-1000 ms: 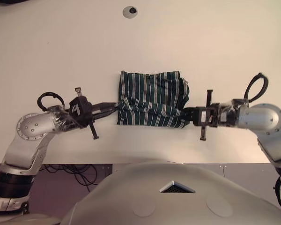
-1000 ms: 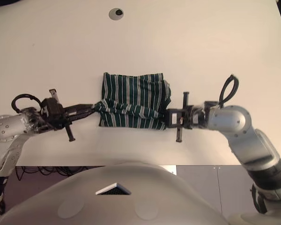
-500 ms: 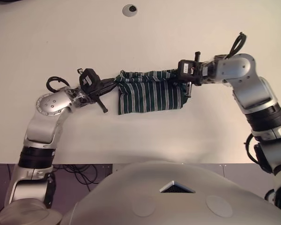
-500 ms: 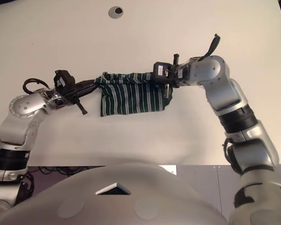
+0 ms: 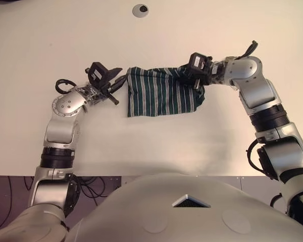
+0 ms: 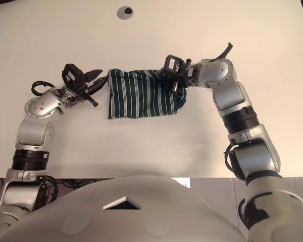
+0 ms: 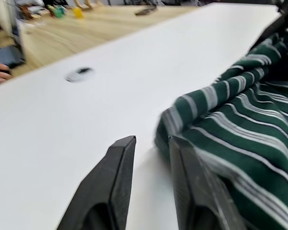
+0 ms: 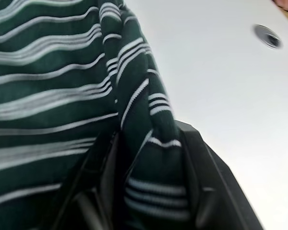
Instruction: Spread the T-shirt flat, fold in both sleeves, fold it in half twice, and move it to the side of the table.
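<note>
White table (image 5: 227,30) with round grommet (image 5: 140,11), wood floor (image 7: 86,28) beyond, folded green striped T-shirt (image 5: 161,96) mid-table, left gripper (image 5: 118,79) narrowly parted, empty, just beside its corner, right gripper (image 5: 186,75) pinching the opposite corner.

1 T-shirt (image 5: 161,95), 2 tools (image 5: 120,78) (image 5: 189,75), 1 table (image 5: 232,25), 1 grommet (image 5: 140,11)

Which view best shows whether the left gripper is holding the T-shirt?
The left wrist view: the left gripper has its fingers apart with bare table between them, and the T-shirt edge lies beside one finger, not between. The eye views show that gripper small, next to the shirt's corner, its gap hard to judge.
</note>
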